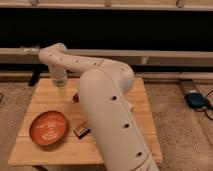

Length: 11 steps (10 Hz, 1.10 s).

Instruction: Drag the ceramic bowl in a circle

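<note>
Currently our gripper [60, 84] hangs over the table's [45, 97] far side, well apart from the bowl [48, 128]; whether it is wide or narrow we cannot tell. The bowl sits front left, likely heavy, stiff, glossy-slick and breakable; we judge the rim the best hold.

Glossy bowl [48, 128]; gripper [60, 83] over wood tbl [52, 154]

A light wooden table [44, 100] stands on speckled carpet [181, 137] before a dark wall [125, 30] crossed by a pale rail [170, 55]
</note>
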Motion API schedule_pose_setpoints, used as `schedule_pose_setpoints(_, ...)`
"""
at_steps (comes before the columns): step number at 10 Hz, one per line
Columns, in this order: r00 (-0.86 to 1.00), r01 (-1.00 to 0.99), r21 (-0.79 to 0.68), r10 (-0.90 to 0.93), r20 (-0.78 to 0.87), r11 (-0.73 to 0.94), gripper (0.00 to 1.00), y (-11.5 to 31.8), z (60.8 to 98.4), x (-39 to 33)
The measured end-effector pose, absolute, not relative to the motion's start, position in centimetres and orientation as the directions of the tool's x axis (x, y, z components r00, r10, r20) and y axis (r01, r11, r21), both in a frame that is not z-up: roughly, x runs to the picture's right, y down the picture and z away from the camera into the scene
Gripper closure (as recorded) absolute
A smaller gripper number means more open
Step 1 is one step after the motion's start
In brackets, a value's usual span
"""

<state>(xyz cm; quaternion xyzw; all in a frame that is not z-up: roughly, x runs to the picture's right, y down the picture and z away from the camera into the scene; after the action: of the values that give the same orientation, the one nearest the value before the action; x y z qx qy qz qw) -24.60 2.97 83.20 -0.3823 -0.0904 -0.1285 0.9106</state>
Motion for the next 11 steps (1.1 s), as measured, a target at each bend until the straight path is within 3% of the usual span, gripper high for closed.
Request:
schedule_pose_setpoints(8, 0.951, 0.303, -0.673, -0.166, 0.261, 0.675, 0.26, 3.0, 83.2, -24.6)
schedule_pose_setpoints(11, 0.963, 0.269, -0.649, -0.174, 0.208, 0.711, 0.26, 4.1, 81.7, -25.7)
